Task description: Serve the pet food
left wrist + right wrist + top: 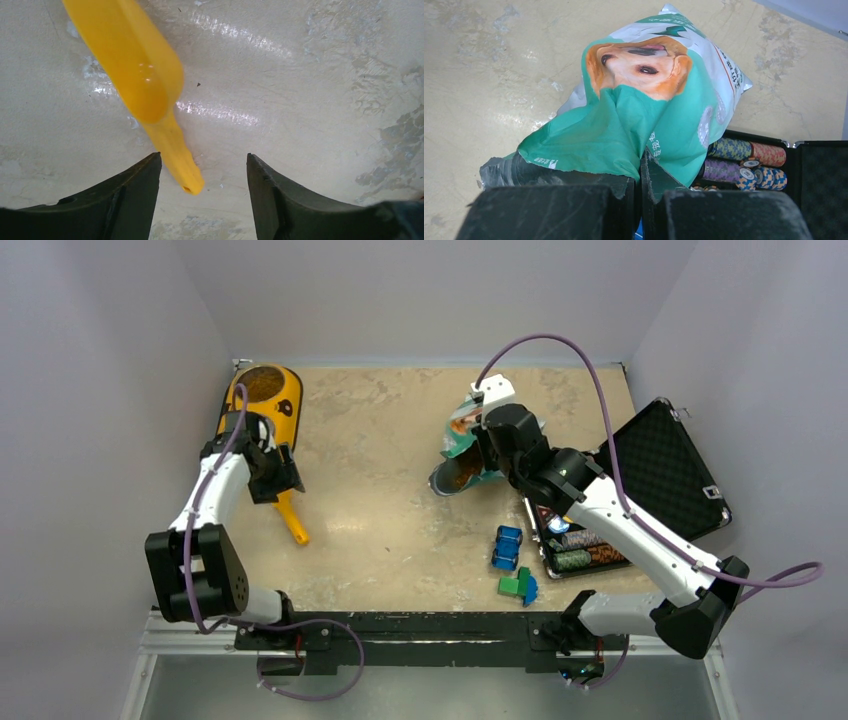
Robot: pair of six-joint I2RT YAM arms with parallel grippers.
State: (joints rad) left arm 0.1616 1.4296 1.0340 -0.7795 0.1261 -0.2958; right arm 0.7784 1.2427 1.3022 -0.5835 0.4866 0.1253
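A yellow feeding dish [283,405] at the back left holds brown pet food [262,383] in its round bowl. A yellow scoop [293,521] lies on the table with its handle pointing toward the near edge. My left gripper [276,480] hovers over it, open. In the left wrist view the scoop's handle [175,150] runs loose between the fingers, touching neither, and the left gripper [204,156] holds nothing. The teal pet food bag [470,435] lies mid-table, kibble showing at its mouth [458,477]. My right gripper [642,156] is shut on the bag [644,105] at its torn edge.
An open black case [665,465] at the right holds rows of poker chips [578,545], also seen beside the bag [744,160]. A blue toy [507,547] and a green-and-blue block [519,585] lie near the front. Grey walls close in the table on three sides.
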